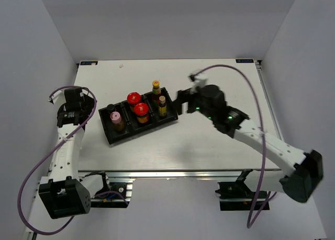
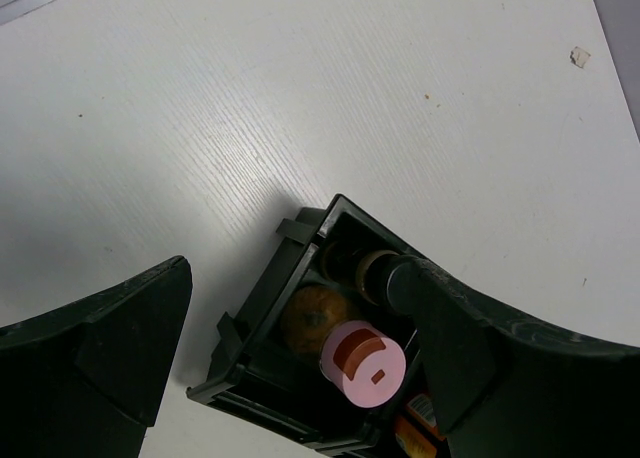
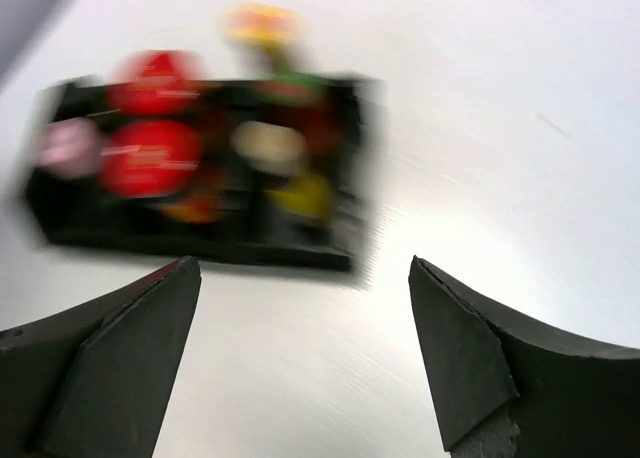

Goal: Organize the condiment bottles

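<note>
All six bottles stand in the black tray (image 1: pixel 144 129). The pink-capped jar (image 1: pixel 114 116) and the dark-capped jar (image 1: pixel 110 107) are in the left compartment, two red-lidded jars (image 1: pixel 134 98) (image 1: pixel 141 109) in the middle, two yellow-capped bottles (image 1: pixel 156 85) (image 1: pixel 162 100) on the right. My left gripper (image 1: pixel 90 108) is open and empty at the tray's left end; its wrist view shows the pink-capped jar (image 2: pixel 362 364) and the dark-capped jar (image 2: pixel 375 268) by the right finger. My right gripper (image 1: pixel 180 102) is open and empty just right of the tray; its wrist view (image 3: pixel 302 263) is blurred.
The white table (image 1: pixel 220 77) has a metal rail along its near edge (image 1: pixel 172 173). Grey walls close in the back and sides. A small scrap lies at the table's far left (image 1: pixel 121 66).
</note>
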Controlling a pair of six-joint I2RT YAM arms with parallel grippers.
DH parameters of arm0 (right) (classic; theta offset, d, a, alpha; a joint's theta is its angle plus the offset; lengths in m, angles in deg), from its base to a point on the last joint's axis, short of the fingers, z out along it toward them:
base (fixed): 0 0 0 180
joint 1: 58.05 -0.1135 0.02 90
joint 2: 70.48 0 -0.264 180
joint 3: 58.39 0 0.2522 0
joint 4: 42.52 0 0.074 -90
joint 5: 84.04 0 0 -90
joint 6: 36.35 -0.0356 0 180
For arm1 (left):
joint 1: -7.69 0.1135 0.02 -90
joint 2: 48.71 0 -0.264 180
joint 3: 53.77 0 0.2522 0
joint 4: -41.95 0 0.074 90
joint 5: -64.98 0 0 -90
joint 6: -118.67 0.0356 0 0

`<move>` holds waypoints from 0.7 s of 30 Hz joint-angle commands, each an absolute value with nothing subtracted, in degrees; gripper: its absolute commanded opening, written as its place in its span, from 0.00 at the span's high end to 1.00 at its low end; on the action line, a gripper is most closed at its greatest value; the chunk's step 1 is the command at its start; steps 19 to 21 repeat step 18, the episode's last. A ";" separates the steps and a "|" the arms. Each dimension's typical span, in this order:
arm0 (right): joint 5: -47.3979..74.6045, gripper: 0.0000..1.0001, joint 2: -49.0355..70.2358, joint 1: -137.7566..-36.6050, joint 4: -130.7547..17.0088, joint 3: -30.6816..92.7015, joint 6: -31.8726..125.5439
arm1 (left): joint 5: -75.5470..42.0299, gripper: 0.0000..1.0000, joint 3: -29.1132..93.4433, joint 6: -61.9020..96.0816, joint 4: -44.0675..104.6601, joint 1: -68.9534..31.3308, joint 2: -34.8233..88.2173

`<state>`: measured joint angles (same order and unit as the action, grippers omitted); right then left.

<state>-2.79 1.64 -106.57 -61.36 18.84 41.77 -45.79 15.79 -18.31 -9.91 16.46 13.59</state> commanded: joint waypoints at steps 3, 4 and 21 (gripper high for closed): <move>-20.19 0.11 -12.79 -93.66 -73.21 4.87 26.27 | -46.38 0.02 14.84 -17.91 -8.54 16.74 10.71; -28.84 0.11 -14.39 -92.34 -75.85 4.42 23.79 | -46.46 0.02 14.84 -18.00 -8.37 16.74 10.70; -46.42 0.11 -22.67 -91.63 -86.17 1.61 18.66 | -45.85 0.02 15.98 -17.65 -8.81 16.74 11.76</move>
